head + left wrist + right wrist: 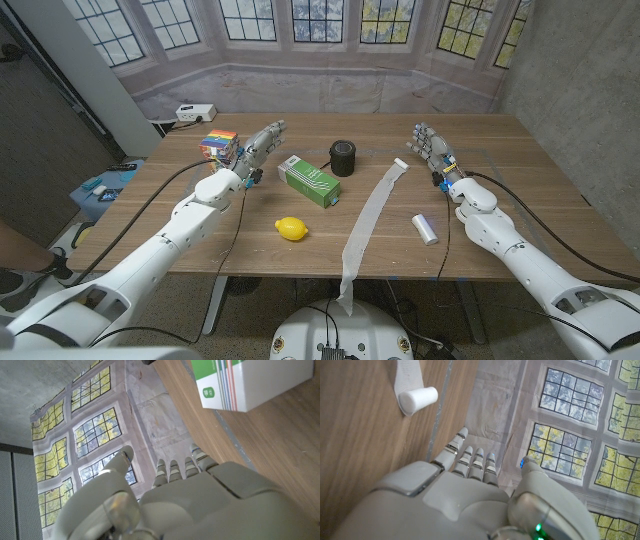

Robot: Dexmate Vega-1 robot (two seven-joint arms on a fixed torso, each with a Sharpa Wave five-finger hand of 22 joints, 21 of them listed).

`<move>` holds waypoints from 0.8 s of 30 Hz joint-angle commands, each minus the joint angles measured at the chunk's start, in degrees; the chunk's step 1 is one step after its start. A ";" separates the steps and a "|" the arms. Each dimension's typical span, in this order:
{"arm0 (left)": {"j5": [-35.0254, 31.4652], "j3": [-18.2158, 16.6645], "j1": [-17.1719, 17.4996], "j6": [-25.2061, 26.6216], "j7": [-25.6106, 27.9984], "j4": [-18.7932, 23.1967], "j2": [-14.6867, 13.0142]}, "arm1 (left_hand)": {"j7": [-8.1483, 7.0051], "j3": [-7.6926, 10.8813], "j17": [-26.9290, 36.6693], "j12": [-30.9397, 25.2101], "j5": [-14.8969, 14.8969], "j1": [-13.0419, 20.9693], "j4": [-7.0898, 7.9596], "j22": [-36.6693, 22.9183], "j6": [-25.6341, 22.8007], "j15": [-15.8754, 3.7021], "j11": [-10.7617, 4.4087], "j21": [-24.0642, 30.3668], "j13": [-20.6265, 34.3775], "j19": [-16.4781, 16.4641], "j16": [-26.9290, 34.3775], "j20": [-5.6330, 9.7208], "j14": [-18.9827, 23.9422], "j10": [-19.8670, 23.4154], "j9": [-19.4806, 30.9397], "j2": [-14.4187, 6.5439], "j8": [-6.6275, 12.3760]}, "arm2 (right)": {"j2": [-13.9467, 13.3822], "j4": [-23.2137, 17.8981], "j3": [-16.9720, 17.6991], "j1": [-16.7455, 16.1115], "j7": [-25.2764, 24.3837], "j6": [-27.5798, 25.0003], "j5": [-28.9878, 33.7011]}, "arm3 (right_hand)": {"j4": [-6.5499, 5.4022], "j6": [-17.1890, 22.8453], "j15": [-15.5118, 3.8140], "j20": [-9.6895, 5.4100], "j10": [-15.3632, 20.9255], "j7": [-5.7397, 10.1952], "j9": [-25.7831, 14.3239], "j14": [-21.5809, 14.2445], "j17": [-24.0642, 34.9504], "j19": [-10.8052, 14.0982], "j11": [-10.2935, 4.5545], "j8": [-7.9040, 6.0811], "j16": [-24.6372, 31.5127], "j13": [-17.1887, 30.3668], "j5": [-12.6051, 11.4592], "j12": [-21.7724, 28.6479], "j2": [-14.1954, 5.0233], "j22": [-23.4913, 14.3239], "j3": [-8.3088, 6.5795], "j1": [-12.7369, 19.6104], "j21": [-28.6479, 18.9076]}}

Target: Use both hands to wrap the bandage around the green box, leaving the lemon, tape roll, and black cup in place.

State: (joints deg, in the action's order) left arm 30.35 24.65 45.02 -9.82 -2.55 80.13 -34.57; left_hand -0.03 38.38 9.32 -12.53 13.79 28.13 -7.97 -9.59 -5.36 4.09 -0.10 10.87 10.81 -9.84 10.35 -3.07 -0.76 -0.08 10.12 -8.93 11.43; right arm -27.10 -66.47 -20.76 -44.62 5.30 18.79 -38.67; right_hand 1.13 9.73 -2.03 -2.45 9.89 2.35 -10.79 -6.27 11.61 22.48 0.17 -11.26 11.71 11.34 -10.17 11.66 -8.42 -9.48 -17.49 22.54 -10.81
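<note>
The green box [310, 181] lies on the wooden table [520, 180], left of centre; its white and green end [235, 382] is seen in the left wrist view. A long white bandage [368, 222] runs from its small rolled end [399, 163] [417, 399] down to the front edge, where its tail hangs over. My left hand [258, 150] [190, 500] is raised just left of the box, fingers extended, holding nothing. My right hand [432, 148] [470, 495] hovers to the right of the rolled end, fingers apart and empty.
The black cup [343, 157] stands behind the box. The lemon [291, 228] lies in front of the box. The white tape roll [426, 228] lies right of the bandage. A rainbow-striped box sits beside my left hand, at the table's left edge.
</note>
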 commanded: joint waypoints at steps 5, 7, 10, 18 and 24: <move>-5.71 1.36 -0.65 8.46 0.23 8.32 -8.40 | -0.30 -0.20 0.22 -0.85 0.92 1.82 -1.59 -0.12 -1.99 -0.06 -1.25 0.55 0.10 -1.51 0.39 -0.24 1.77 2.03 0.19 0.94 0.31 | 2.05 3.95 -0.47 1.51 0.31 1.66 0.24 | 0.60 0.64 -0.78 -0.35 0.26 -0.24 -0.13 -0.66 0.12 0.82 0.09 -0.13 0.51 0.18 -0.15 0.02 -0.08 -0.27 -0.31 0.47 -0.32; -5.96 1.47 -1.09 9.09 -0.35 8.62 -8.90 | -0.36 -0.25 0.22 -0.91 1.00 1.99 -1.73 -0.11 -2.28 -0.15 -1.34 0.53 0.11 -1.56 0.36 -0.25 1.87 2.28 0.19 1.10 0.35 | 2.28 4.38 -0.46 1.62 0.29 1.83 0.22 | 0.62 0.64 -0.79 -0.37 0.25 -0.27 -0.13 -0.63 0.13 0.82 0.11 -0.12 0.51 0.19 -0.14 0.01 -0.10 -0.27 -0.31 0.46 -0.31; -6.88 1.97 -2.23 9.62 -1.58 8.59 -9.58 | -0.02 -0.34 0.25 -1.02 1.31 2.83 -2.23 -0.11 -3.64 0.02 -1.48 0.47 0.17 -1.84 0.37 -0.38 2.51 3.02 0.23 1.71 0.63 | 2.35 4.59 -0.47 1.72 0.27 1.81 0.23 | 0.67 0.66 -0.84 -0.37 0.35 -0.28 -0.14 -0.62 0.15 0.88 0.18 -0.12 0.51 0.19 -0.13 0.04 -0.13 -0.27 -0.31 0.45 -0.33; -9.47 3.54 -5.00 11.33 -5.02 8.89 -11.43 | -0.02 -0.21 0.29 -1.00 1.65 4.02 -2.68 -0.10 -3.76 0.02 -2.12 0.34 0.25 -1.90 0.26 -0.51 2.77 3.36 0.27 2.21 0.50 | 1.80 3.48 -0.25 1.14 -0.45 1.57 0.39 | 0.86 0.73 -0.84 -0.40 0.34 -0.31 -0.14 -0.68 0.17 0.92 0.12 -0.13 0.56 0.20 -0.11 0.03 -0.16 -0.28 -0.32 0.49 -0.32; -11.97 5.27 -7.35 13.21 -8.53 9.64 -13.19 | 0.03 -0.07 0.38 -0.98 1.98 5.96 -3.09 -0.10 -4.21 0.73 -2.73 0.00 0.43 -1.28 0.03 -1.12 2.49 3.75 0.35 3.36 0.58 | 1.50 2.48 -0.05 0.45 -0.98 1.47 0.33 | 1.01 0.75 -0.86 -0.40 0.31 -0.30 -0.14 -0.68 0.16 0.93 0.17 -0.13 0.56 0.20 -0.11 0.01 -0.16 -0.28 -0.35 0.58 -0.32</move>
State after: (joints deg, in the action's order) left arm 22.09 27.41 41.44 0.27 -6.13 88.41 -44.47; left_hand 0.11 38.17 9.48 -13.40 15.48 33.16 -10.84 -9.60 -8.92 4.12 -2.37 10.87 11.08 -11.03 10.43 -3.72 1.83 3.41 10.28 -5.79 11.53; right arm -25.28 -62.93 -21.10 -43.33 5.38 20.27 -38.42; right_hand 1.75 10.04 -2.27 -2.37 9.89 2.04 -10.79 -6.52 11.60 23.21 0.17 -11.26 11.71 11.33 -10.14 11.66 -8.42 -9.47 -17.79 22.54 -10.81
